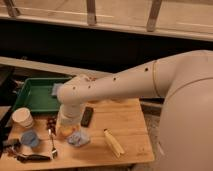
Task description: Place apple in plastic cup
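I read this as the carrying stage, with the placing entirely ahead of me. The gripper (67, 128) points straight down over the wooden table (125, 117), in its left half and rather nearer the front edge than the back. The apple (65, 133) shows as an orange patch right at the gripper's lower end, held well above the tabletop. The gripper is clamped on the fruit. The plastic cup (30, 138) stands upright near the front-left corner, apart from the apple, and looks empty to me, so the goal is not yet met. Between the two lie a dark grape cluster (51, 123) and a slim utensil (53, 146); a crumpled blue cloth (79, 138) lies just beside the apple on the other side. Left to do, by my judgement: carry the apple toward that corner, and lower it into a cup hardly wider than the fruit.
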You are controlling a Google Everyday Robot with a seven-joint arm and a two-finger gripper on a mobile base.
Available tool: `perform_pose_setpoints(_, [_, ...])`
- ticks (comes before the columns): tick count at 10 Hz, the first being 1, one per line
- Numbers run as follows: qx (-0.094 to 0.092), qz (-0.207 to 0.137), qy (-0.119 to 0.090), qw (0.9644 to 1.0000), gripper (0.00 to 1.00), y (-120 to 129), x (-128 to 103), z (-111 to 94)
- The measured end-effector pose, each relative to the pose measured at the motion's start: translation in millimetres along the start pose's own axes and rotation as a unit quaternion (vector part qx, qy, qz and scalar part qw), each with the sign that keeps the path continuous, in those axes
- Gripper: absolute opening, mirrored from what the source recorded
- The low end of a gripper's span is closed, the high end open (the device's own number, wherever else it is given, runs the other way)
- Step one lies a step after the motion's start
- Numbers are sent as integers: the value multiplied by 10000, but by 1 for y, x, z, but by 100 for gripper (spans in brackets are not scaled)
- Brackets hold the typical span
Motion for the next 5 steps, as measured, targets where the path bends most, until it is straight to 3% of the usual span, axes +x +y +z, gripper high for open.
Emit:
perform_pose_setpoints(4, [-261, -870, -130, 9958, 0, 81, -49, -1])
perform_pose_setpoints(5, [-490, -1240, -65, 9910, 0, 103, -53, -6])
